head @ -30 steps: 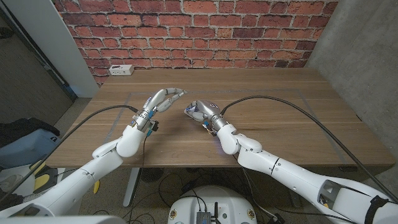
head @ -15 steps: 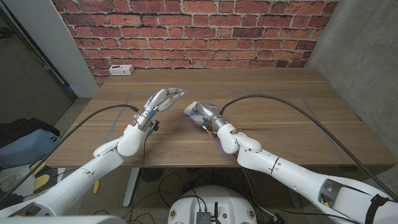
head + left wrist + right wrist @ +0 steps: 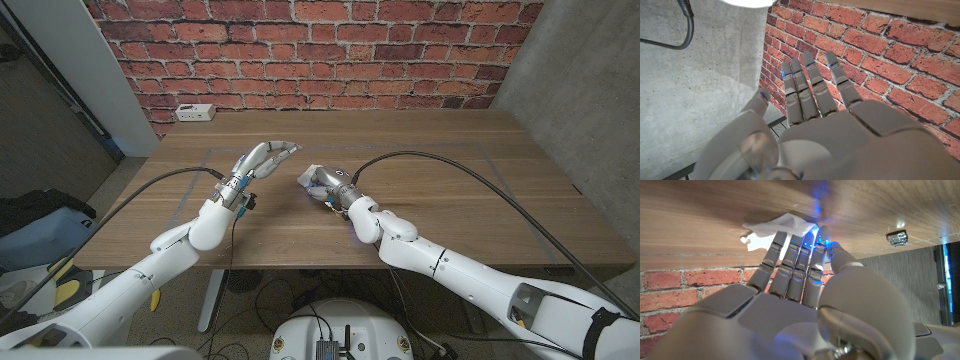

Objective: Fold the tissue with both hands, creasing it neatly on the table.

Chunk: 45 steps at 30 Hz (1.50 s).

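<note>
Both hands (image 3: 262,160) (image 3: 322,182) outstretched, right reaching onto tissue (image 3: 776,230)

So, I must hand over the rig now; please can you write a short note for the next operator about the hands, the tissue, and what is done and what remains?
Left hand: holds nothing, fingers extended and close together, raised over the table to the left of the tissue.
Right hand: fingers reach onto the tissue; whether it grips or only presses, I cannot tell.
Tissue: white, crumpled, lying on the wood near the table's middle, partly under the right hand.
Done: no neat fold or crease is visible.
Left: bring the left hand in, flatten the tissue, fold it and press the crease.
</note>
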Each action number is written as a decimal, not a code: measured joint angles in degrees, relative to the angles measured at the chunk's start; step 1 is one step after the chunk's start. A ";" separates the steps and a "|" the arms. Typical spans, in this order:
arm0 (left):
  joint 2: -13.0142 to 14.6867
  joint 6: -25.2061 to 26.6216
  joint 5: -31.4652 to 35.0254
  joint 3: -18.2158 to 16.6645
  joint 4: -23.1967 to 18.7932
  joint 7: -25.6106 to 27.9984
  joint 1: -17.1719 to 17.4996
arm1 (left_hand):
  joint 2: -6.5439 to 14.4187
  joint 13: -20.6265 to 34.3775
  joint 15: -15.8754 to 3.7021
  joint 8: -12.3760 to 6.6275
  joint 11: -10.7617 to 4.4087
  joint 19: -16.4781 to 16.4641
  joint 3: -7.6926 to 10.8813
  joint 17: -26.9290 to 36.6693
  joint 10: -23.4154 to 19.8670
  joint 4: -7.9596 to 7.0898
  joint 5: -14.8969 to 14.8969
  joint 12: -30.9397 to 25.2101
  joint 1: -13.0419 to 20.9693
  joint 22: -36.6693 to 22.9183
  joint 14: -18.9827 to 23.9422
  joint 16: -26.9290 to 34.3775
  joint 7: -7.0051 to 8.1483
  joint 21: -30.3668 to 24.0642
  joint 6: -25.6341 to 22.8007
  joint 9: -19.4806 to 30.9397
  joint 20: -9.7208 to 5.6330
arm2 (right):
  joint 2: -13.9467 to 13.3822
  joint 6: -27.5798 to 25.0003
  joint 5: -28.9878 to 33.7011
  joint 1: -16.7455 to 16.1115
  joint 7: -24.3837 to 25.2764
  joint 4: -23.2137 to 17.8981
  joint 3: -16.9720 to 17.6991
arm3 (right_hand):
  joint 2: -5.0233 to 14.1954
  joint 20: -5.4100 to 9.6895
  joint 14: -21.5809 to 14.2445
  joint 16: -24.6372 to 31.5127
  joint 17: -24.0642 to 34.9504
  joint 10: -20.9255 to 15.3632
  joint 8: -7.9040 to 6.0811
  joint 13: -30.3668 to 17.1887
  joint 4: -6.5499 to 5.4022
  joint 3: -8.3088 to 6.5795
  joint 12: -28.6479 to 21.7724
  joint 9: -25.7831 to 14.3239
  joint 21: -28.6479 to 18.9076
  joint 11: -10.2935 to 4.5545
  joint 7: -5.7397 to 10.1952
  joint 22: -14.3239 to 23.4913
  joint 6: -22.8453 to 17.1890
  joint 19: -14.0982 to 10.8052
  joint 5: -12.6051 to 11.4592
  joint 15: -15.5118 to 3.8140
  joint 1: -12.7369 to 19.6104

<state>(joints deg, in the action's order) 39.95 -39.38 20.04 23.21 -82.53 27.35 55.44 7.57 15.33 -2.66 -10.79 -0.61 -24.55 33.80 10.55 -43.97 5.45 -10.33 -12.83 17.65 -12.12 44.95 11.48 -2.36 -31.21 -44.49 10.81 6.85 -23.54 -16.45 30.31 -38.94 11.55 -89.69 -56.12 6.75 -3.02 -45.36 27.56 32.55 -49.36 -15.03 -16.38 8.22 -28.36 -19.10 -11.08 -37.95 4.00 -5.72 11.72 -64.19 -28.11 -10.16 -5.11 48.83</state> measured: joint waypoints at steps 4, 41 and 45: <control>0.01 -0.05 -0.12 0.00 0.08 -0.02 -0.01 | -0.02 0.15 0.00 0.03 0.01 0.00 0.00 0.00 0.65 0.00 0.00 0.00 -0.02 0.00 0.00 0.00 -0.24 0.00 0.24 0.00 0.00 | 0.02 -0.03 -0.91 0.30 -0.73 0.17 0.11 | -0.47 -0.25 0.18 -0.89 0.06 0.18 0.49 -0.24 -0.22 -0.22 0.09 0.00 -0.01 0.13 -0.42 0.01 0.47 1.39 0.00 0.09 -1.14; 0.05 -1.29 -0.57 -0.49 0.76 0.33 0.30 | -0.38 0.24 0.00 0.03 0.01 0.75 0.32 -0.02 1.26 -0.32 0.00 0.33 -1.58 0.00 -0.42 0.00 0.08 0.00 1.16 0.00 0.31 | -0.68 13.59 -8.72 -4.02 9.13 -0.82 6.32 | -2.75 -2.83 15.10 -11.10 -3.35 17.67 4.88 1.23 0.06 -2.31 8.09 -0.53 0.91 -2.67 5.12 -0.80 17.85 7.97 0.00 2.34 -6.84; 0.08 -1.39 -0.77 -0.59 0.79 0.29 0.44 | -0.39 0.24 0.36 0.03 0.24 1.49 0.56 -0.02 2.19 -0.56 0.00 0.58 -1.64 0.00 -1.61 -0.24 0.43 0.00 2.32 0.00 0.44 | -0.70 15.17 -9.50 -5.00 10.60 -1.19 7.56 | -2.76 -2.90 15.64 -11.23 -3.39 18.33 4.88 1.49 -0.18 -2.08 8.09 -0.53 0.91 -2.60 5.21 -0.83 18.77 8.32 0.00 2.26 -7.31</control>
<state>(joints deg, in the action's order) 40.02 -40.77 19.27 22.62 -81.75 27.65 55.88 7.18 15.57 -2.30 -10.76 -0.38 -23.06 34.35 10.53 -41.78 4.89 -10.33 -12.24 16.02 -12.12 43.34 11.24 -1.93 -31.21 -42.17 10.81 7.29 -24.24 -1.28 20.81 -43.94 22.15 -90.88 -48.57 3.98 -5.93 -29.72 16.33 29.16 -31.03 -10.15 -14.89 8.05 -30.44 -11.00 -11.61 -37.04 1.40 -0.51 10.89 -45.42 -19.80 -10.16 -2.85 41.52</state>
